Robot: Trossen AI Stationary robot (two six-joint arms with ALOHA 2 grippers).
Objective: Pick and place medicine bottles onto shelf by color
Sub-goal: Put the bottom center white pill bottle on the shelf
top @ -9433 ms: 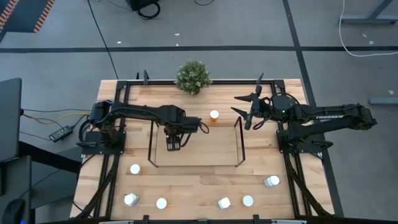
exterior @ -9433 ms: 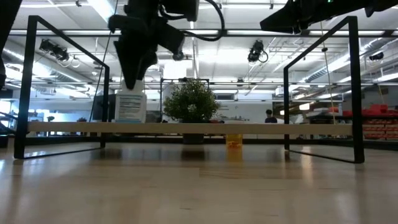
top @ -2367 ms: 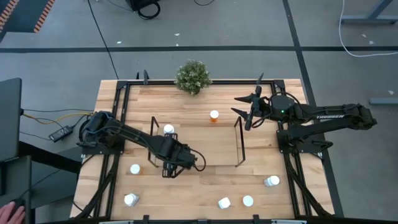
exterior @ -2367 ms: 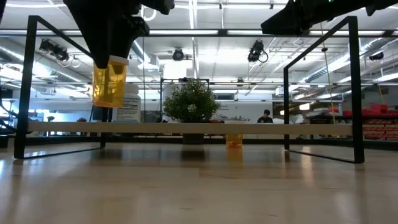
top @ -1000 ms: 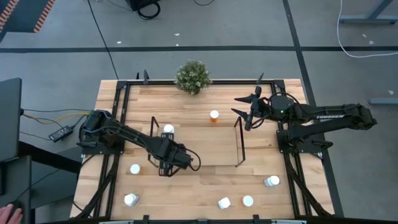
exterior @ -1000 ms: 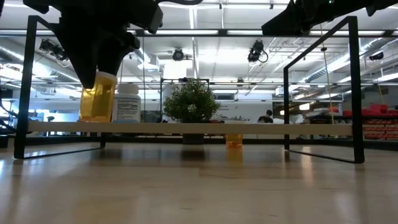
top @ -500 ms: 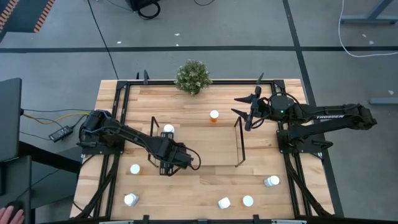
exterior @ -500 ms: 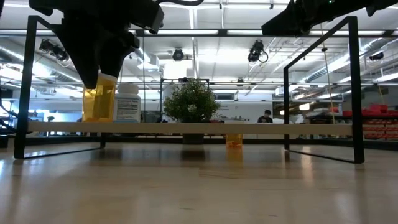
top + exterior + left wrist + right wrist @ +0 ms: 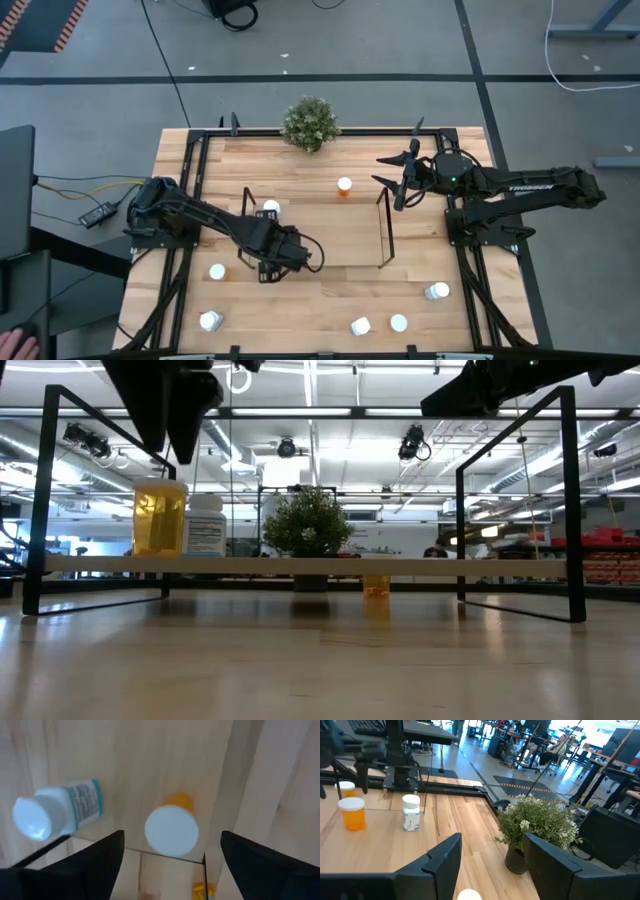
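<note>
The left gripper hung over the near left part of the shelf, its jaws apart and holding nothing. In the left wrist view an orange bottle with a white cap stood directly between the two spread fingers, clear of both, with a white bottle just beside it. The low view showed the same pair upright on the shelf deck at its left end, the orange bottle nearer the end frame and the white bottle next to it, the dark gripper raised above them. Another orange bottle stood on the wooden surface behind the shelf, near a small potted plant. Five more white-capped bottles were spread along the front of the surface, among them one at the left and one at the right. The right gripper waited by the shelf's far right corner with its jaws apart and empty.
</note>
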